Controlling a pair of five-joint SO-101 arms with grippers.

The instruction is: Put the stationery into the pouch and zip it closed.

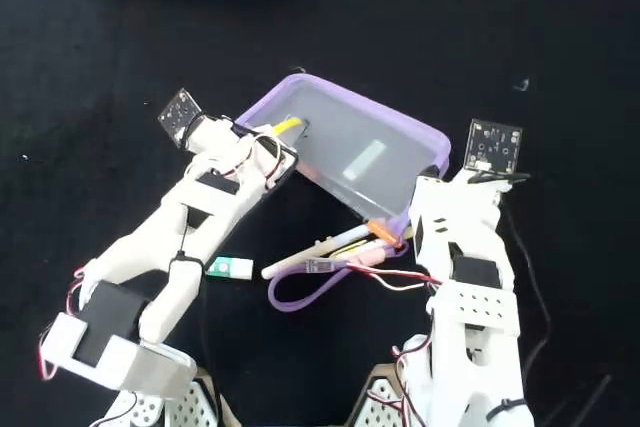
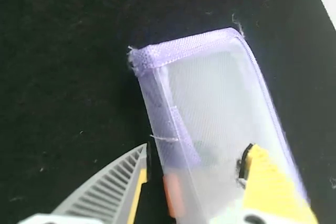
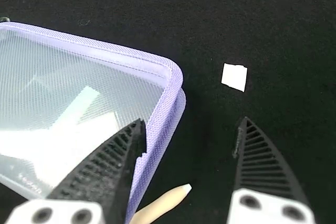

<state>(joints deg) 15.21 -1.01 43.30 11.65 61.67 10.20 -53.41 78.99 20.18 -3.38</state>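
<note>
No word, number or sign can be read anywhere. The translucent pouch with purple fabric edging (image 1: 350, 147) has a pale rectangular patch of glare at its middle, and the patch is only reflected light, not print. A small white and green block (image 1: 230, 267) lies on the black table to the near left of the pouch, its markings too small to make out. A small white square scrap (image 3: 234, 76) near the pouch's corner looks blank.
</note>
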